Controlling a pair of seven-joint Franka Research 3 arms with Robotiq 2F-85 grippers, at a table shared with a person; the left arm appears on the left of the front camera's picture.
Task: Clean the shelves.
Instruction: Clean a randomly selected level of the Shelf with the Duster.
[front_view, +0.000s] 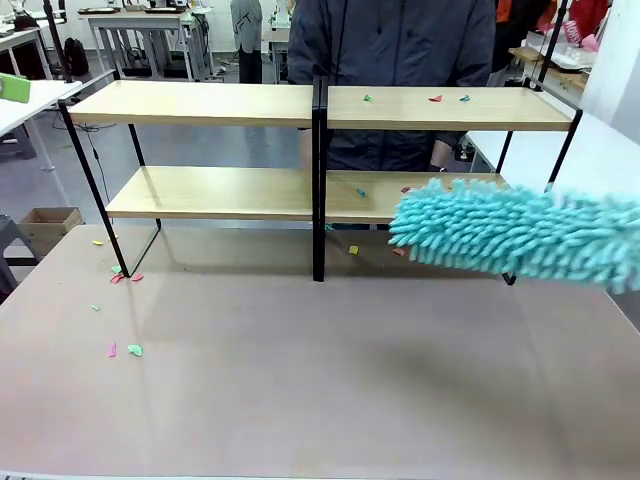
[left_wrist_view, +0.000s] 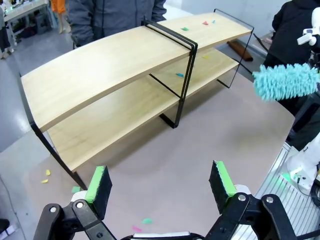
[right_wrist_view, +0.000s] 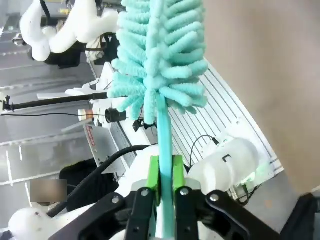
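The shelves (front_view: 200, 103) stand across the far half of the table, two tiers of light-wood boards on a black frame with a black centre post (front_view: 318, 180). Small coloured scraps (front_view: 435, 98) lie on the right-hand boards. A fluffy teal duster (front_view: 520, 232) hovers in front of the lower right board. In the right wrist view my right gripper (right_wrist_view: 164, 172) is shut on the duster's (right_wrist_view: 157, 55) teal handle. My left gripper (left_wrist_view: 161, 182) is open above the table, well short of the shelves (left_wrist_view: 115, 65), with nothing between its green pads.
More coloured scraps (front_view: 125, 349) are scattered on the table (front_view: 320, 400) at the front left and near the rack's left foot. A person in a dark jacket (front_view: 390, 40) stands behind the shelves. A white side table (front_view: 610, 150) is at right.
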